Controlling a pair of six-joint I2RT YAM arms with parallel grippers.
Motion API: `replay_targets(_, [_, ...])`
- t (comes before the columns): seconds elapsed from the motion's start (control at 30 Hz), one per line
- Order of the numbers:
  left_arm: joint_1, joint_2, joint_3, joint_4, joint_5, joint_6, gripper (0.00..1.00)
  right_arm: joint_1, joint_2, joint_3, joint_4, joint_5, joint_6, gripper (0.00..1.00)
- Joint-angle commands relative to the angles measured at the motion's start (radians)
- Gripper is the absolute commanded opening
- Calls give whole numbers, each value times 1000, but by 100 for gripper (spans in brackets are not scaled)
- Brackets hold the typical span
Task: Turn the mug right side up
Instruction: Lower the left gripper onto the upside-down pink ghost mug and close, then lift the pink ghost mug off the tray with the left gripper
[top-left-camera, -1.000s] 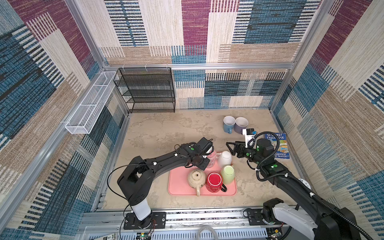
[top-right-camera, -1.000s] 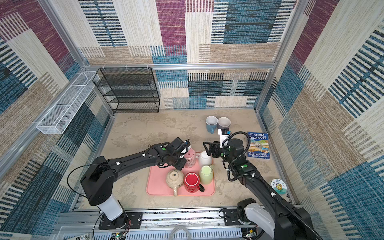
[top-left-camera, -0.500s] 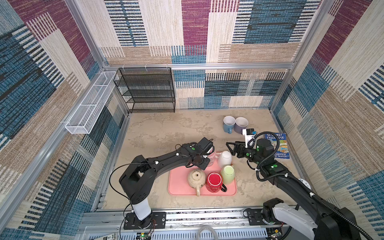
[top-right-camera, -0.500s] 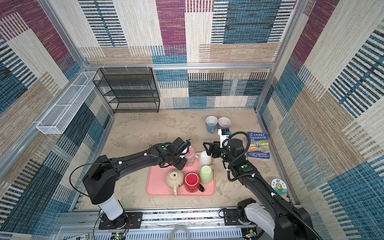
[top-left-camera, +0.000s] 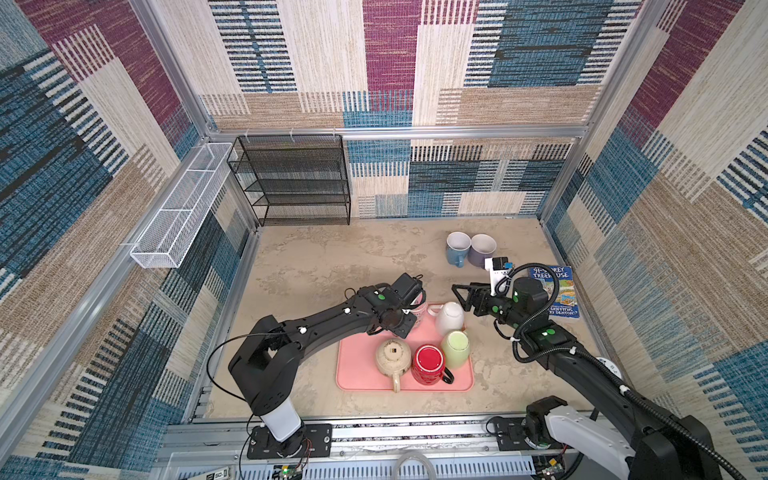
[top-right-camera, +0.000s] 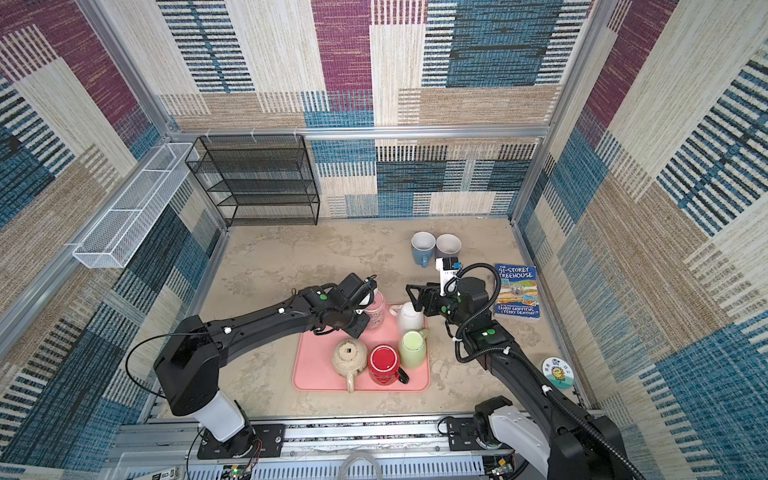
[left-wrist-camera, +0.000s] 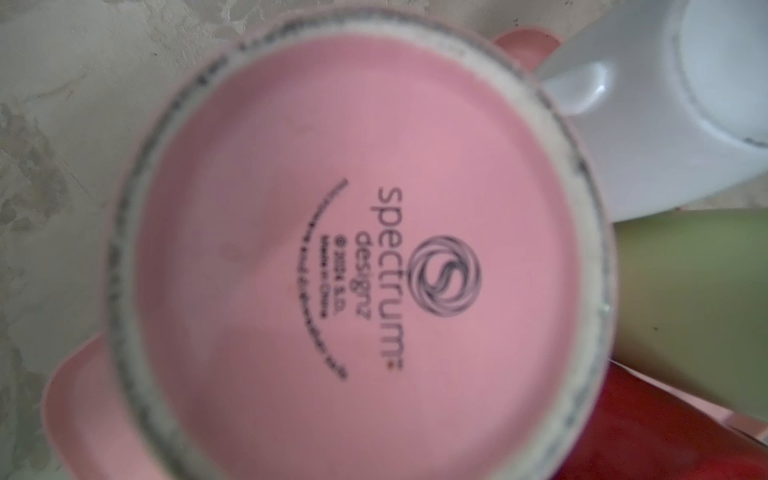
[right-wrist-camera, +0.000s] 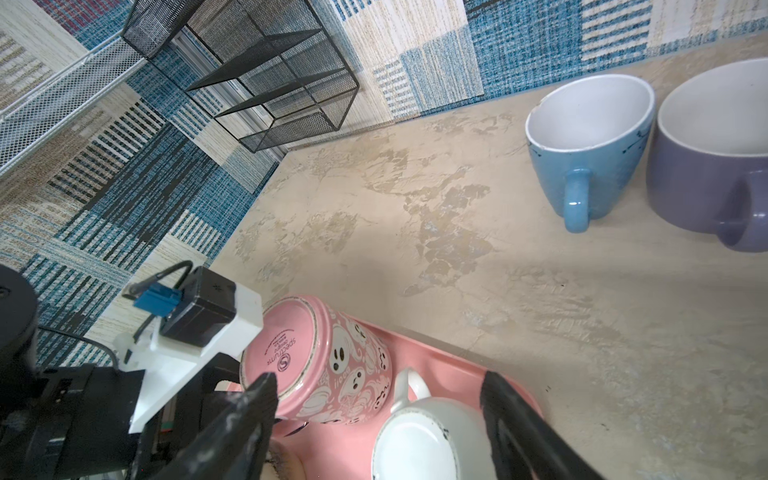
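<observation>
Beige, stone-patterned tabletop (top-left-camera: 324, 266) carried the whole scene, with a black wire shelf (top-left-camera: 295, 178) against the back wall and a white wire basket (top-left-camera: 183, 208) hung on the left wall. Both black arms reached in over a pink tray (top-left-camera: 357, 374) near the front edge. The left gripper (top-left-camera: 405, 316) sat at the middle of the tray's far edge, right against the pink mug (right-wrist-camera: 332, 361), a ghost-printed cup that was tilted over at that edge with its base turned up toward the left wrist camera, where the maker's stamp filled the frame. That gripper's jaws were hidden behind the mug and the wrist, so whether they had closed on it could not be told. The right gripper (top-left-camera: 462, 298) hung just beside the white mug (top-left-camera: 449, 318), jaws spread wide and holding nothing. A children's book (top-left-camera: 555, 291) lay flat to the right of that arm. The white mug stood base-up on the tray next to the pink one; in front of it a green mug (top-left-camera: 456, 348), a red mug (top-left-camera: 428, 363) and a beige pot (top-left-camera: 392, 357) sat in a row, close together. Off the tray, toward the back, a blue mug (top-left-camera: 457, 245) and a purple mug (top-left-camera: 482, 249) stood upright and touching. A round disc (top-right-camera: 557, 372) lay near the right wall in a top view.
</observation>
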Motion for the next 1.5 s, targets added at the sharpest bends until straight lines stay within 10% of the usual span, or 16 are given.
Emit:
replay_targets(0.0, [3,-47,-2,42,-5,12,0,1,-9,-1,64,-49,-4,79])
replay_targets(0.47, [47,-294,-52,80,55,-6,0,1,-68,6,68,-113,7,80])
replay_targets(1.47, [349,-590,-308,709,723,-331,0,96,59,-73,547,-574,217,83])
